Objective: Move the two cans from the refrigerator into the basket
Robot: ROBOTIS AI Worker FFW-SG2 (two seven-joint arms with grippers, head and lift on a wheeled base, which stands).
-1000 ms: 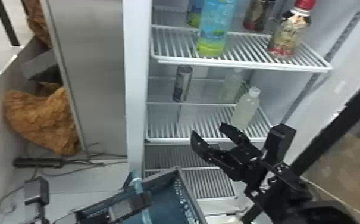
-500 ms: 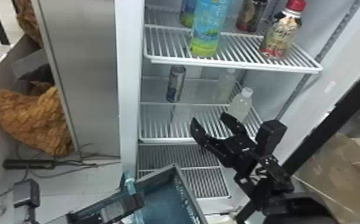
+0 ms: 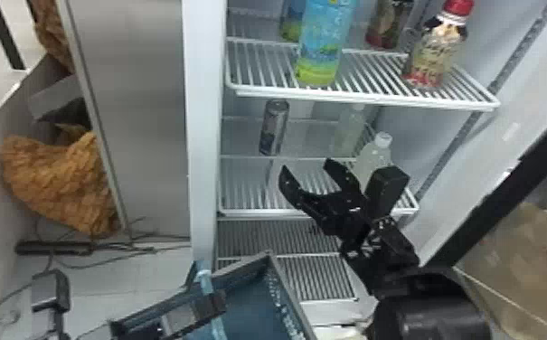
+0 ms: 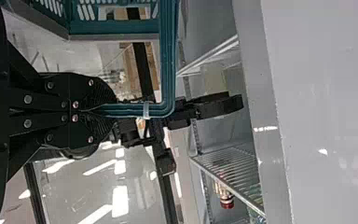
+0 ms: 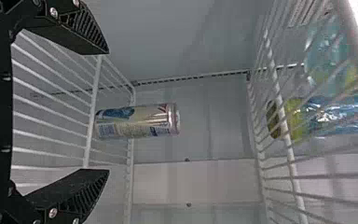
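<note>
So I'm holding my right gripper (image 3: 307,166) wide open and empty, left gripper (image 4: 113,110) clamping the basket handle (image 4: 168,60). I'm figuring on going in level, centring the can (image 3: 274,127) between my fingers, then squeezing gently. It's standing upright on the middle shelf (image 3: 258,211), long axis vertical, top up.

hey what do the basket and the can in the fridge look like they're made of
The basket looks like fairly matte teal plastic, going by its moulded, slotted walls. The can seems to be glossy printed metal, judging by its silvery rim; which metal, I can't tell.
</note>
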